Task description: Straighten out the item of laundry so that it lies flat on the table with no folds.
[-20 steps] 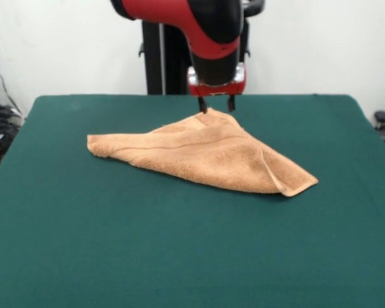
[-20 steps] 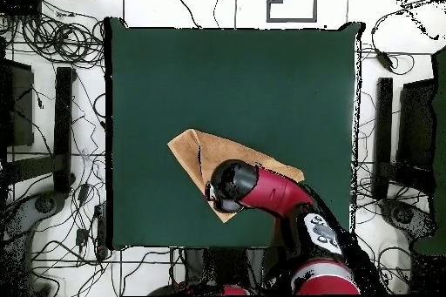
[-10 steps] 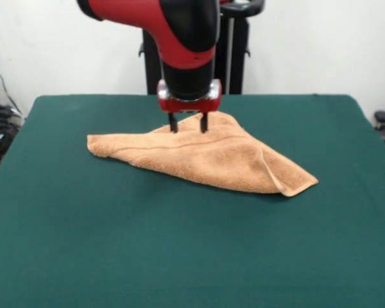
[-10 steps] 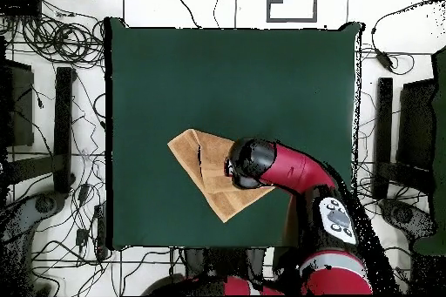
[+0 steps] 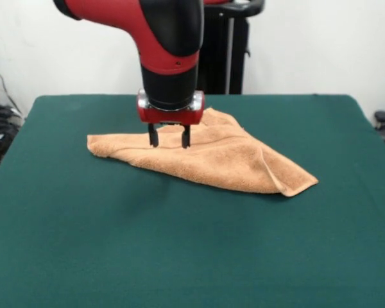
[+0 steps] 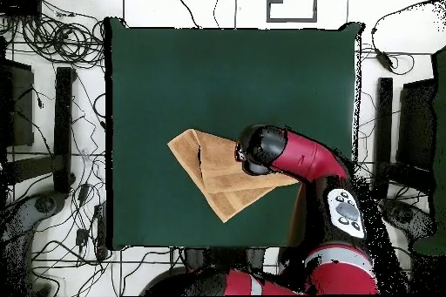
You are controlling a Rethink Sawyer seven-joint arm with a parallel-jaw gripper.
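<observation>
Robot hand (image 5: 169, 136) hovering spread over a folded peach-orange towel (image 5: 212, 154) on the green surface (image 5: 192, 244).

The two fingers are pointing down with a gap between them, gripping nothing, their tips just above the towel's upper layer. The towel is lying folded into a rough triangle on the surface's robot-side half, one corner doubled over at its end. In the overhead view the arm (image 6: 296, 156) is covering part of the towel (image 6: 209, 167).

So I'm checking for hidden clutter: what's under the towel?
Only the green table shows around the folded towel. Whatever its layers cover is hidden. The open end effector hovers above.
</observation>
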